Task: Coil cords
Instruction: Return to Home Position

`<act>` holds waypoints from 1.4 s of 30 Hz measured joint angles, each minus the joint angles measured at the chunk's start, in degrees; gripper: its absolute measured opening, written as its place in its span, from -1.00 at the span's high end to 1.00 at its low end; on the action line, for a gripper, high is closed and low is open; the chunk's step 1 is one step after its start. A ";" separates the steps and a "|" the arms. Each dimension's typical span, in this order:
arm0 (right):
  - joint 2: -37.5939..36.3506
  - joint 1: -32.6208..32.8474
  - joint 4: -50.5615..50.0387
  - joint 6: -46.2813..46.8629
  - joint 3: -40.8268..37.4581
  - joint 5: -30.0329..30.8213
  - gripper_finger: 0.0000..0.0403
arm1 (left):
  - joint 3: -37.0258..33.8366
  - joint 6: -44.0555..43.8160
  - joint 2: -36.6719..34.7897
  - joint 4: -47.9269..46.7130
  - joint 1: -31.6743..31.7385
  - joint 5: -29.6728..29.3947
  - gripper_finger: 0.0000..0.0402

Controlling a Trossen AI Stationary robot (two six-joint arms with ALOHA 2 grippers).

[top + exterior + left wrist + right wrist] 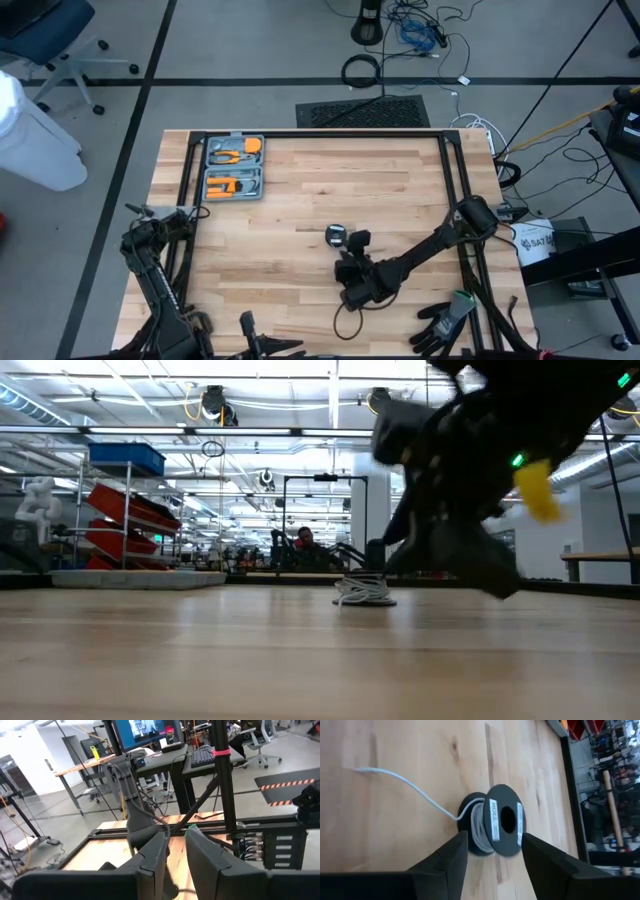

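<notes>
- Right claw (495, 836) hangs low over the middle of the worktop (300, 180), fingers apart, gripping nothing.
- Just ahead of its tips sits the reel (504, 826) (white cord (410, 787) wound on, one loose end trailing over the wood).
- Left claw (175, 832) waits high over the front edge, with a narrow gap between its fingers.
- Grey tool case (233, 167) sits far-left.

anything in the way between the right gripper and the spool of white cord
Nothing visible. The spool lies on the bare table just ahead of the open right gripper, in line with the gap between its fingers. Only the cord trails off to one side. The left gripper is high over the table's front edge.
</notes>
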 joint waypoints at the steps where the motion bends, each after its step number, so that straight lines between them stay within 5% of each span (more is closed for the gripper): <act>1: -0.63 0.61 -1.29 1.45 -0.02 -0.24 0.14 | 0.00 0.76 0.00 -0.02 -0.12 0.00 0.58; 8: -9.15 5.61 -7.00 9.85 -0.02 -1.95 0.17 | 0.00 2.12 -0.09 -0.15 0.21 1.62 0.58; 15: -21.48 10.31 -6.84 16.40 0.00 -7.93 0.35 | -0.02 4.13 -0.69 -0.21 6.15 12.67 0.58; 21: -30.27 15.85 -6.87 16.41 0.02 -8.14 0.71 | -0.02 4.19 -2.72 -1.18 13.50 22.87 0.71; 25: -34.53 18.61 -7.02 12.62 0.02 -7.91 0.97 | -0.02 6.61 -4.53 -2.67 16.94 23.56 0.96; 42: -46.88 22.78 -16.46 5.95 -0.84 -6.94 1.00 | 0.00 -9.42 -12.16 -35.93 21.10 22.56 0.99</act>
